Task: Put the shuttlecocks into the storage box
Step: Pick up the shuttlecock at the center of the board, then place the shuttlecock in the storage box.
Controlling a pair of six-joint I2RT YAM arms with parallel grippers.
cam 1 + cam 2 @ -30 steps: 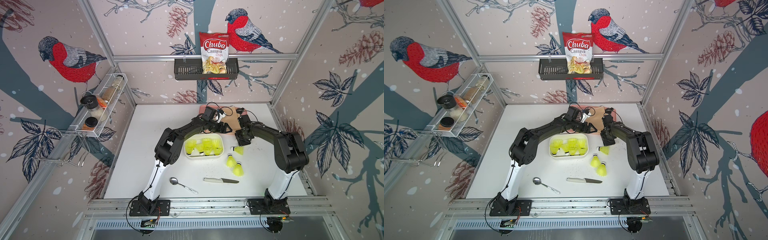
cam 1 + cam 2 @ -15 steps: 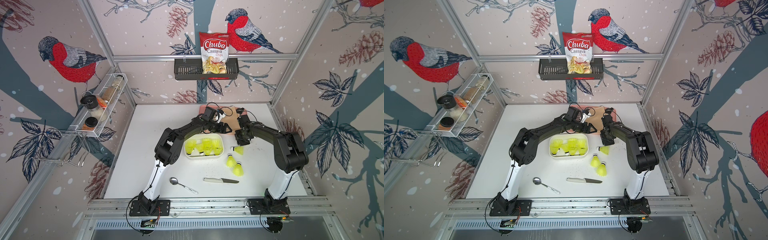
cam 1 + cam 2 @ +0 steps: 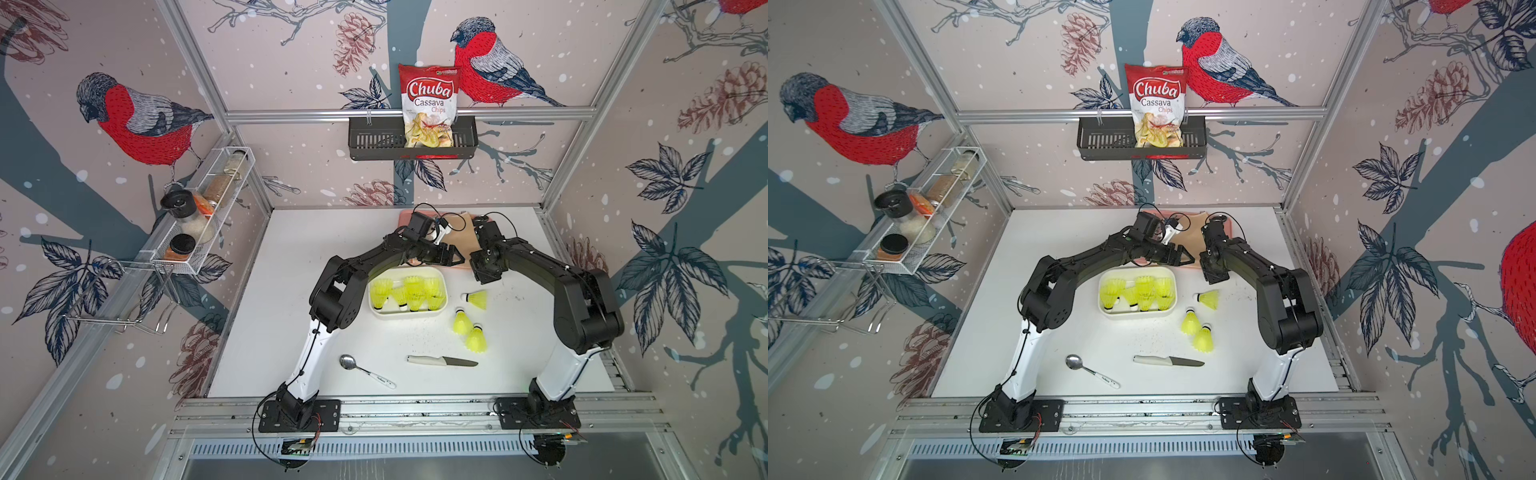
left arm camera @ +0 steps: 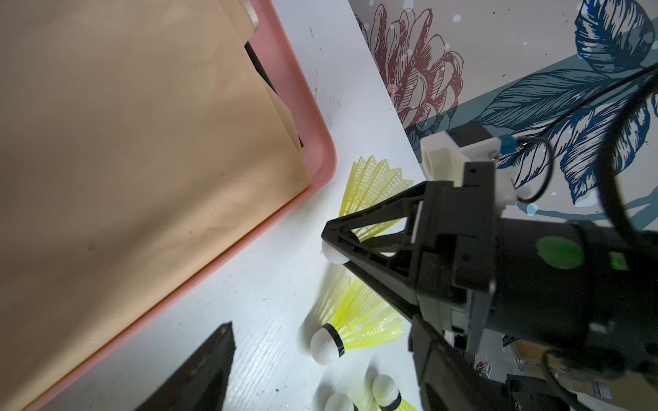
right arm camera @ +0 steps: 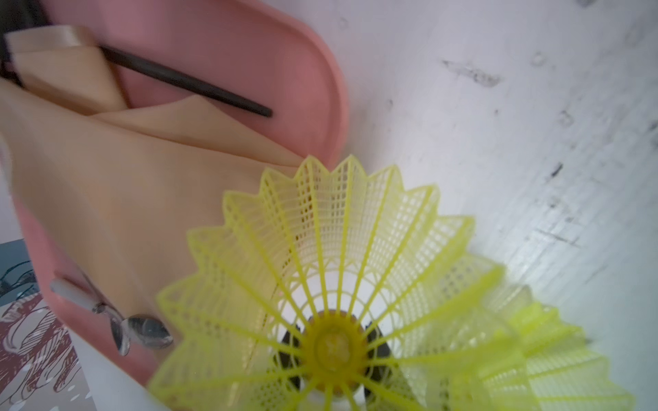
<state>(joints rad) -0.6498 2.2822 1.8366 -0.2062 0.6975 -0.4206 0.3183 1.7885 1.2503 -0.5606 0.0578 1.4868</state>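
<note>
**Grip above white table (image 3: 278,291)**

Shallow white plastic storage box (image 3: 409,314) mid-table, holding several neon yellow-green plastic shuttlecocks (image 3: 415,291). Spread, empty left hand (image 3: 456,258) by its far corner. Right hand (image 4: 334,245) pinching another shuttlecock (image 5: 320,249) beside flat pink tray (image 4: 317,149).

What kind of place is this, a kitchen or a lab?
Probably a robot test cell dressed as a kitchen: two arms bolted to a metal rail, a spice rack, a chip bag in a basket.

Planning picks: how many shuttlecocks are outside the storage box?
4 shuttlecocks: one in the right end effector by the pink tray, one lying beside the storage box, two nearer the knife. Arms may hide more.
</note>
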